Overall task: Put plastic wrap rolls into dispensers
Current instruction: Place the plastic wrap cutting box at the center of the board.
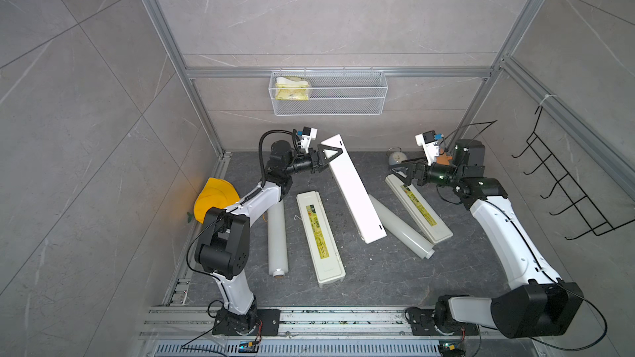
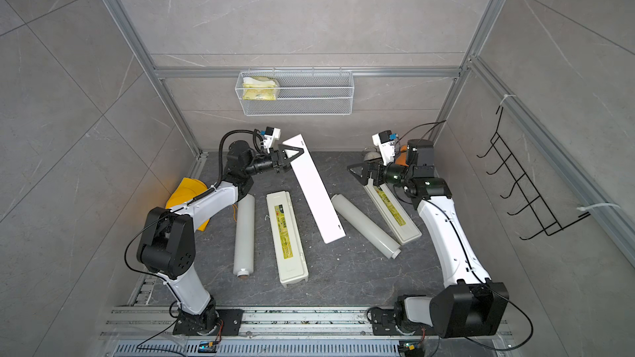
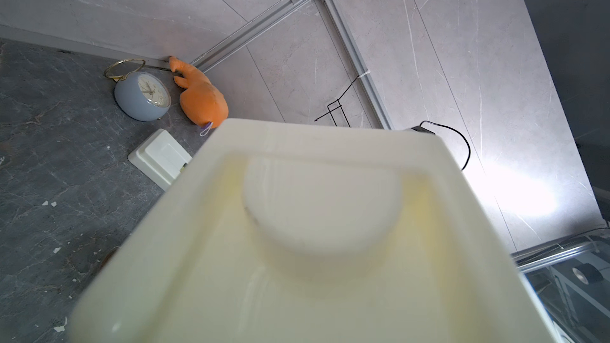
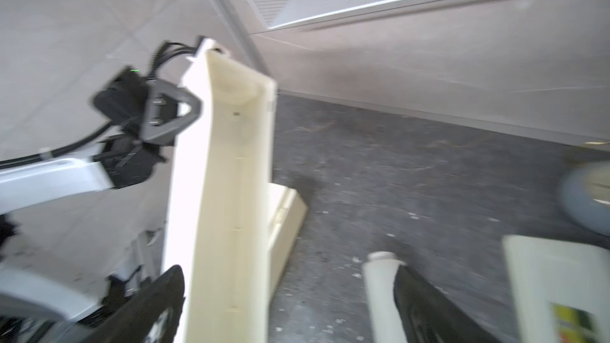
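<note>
Gripping dispenser [image 1: 355, 197] at raised end, left gripper [image 1: 330, 157], right gripper [image 1: 398, 176] wide, apart

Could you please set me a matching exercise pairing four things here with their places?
Things:
1. plain white dispenser tray
2. blue-grey alarm clock
3. yellow packet
4. plastic wrap roll showing its tan core

Places:
A. in the wire mesh basket
B. lying flat beside a labelled dispenser
C. far end held up by the left gripper
D. next to the orange plush toy

Pairs: 1-C; 2-D; 3-A; 4-B
</note>
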